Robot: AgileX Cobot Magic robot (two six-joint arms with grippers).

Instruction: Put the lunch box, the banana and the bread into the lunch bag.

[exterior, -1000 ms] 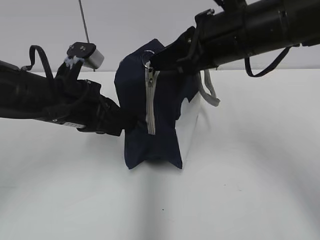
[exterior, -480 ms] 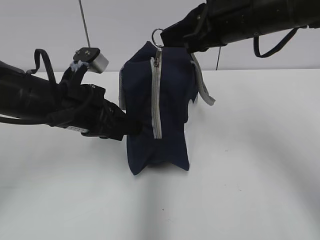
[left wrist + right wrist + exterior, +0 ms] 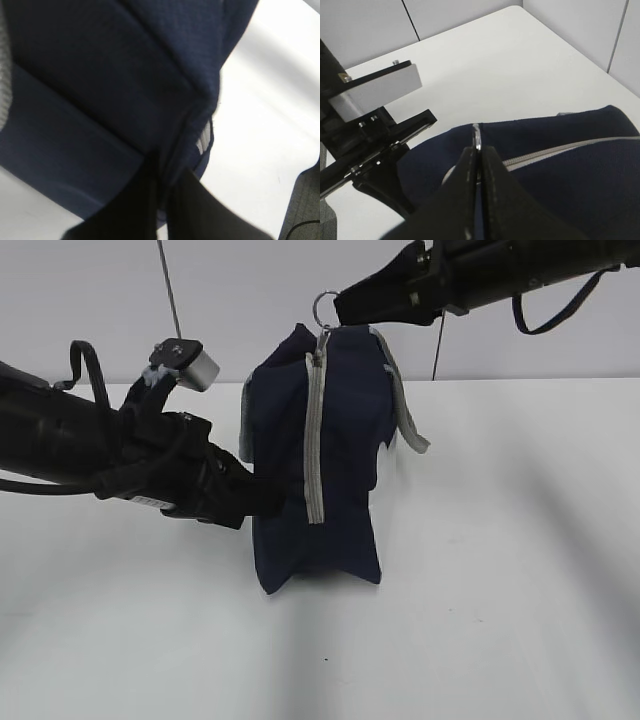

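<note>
The lunch bag (image 3: 315,455) stands upright on the white table (image 3: 500,570), its grey zipper (image 3: 314,430) running down the near face and looking closed from top to bottom. The right gripper (image 3: 340,308) is pinched tight on the ring pull (image 3: 322,308) at the top of the bag; the right wrist view shows its fingers pressed together with the ring between them. The left gripper (image 3: 268,498) is clamped on a fold of the navy fabric low on the bag's left side, as the left wrist view confirms. The main risk, as I judge it, is that the thin ring slips out of the pinch if the pull angle changes, or that the low fabric fold slides free, letting the bag tip or lift off the table. A hard tug could also strain the zipper end. By count: one lunch bag, one zipper with one ring pull, one grey strap (image 3: 405,410) visible on the right side, two grippers. No lunch box, banana or bread is in view, so whether they are inside cannot be told.
</note>
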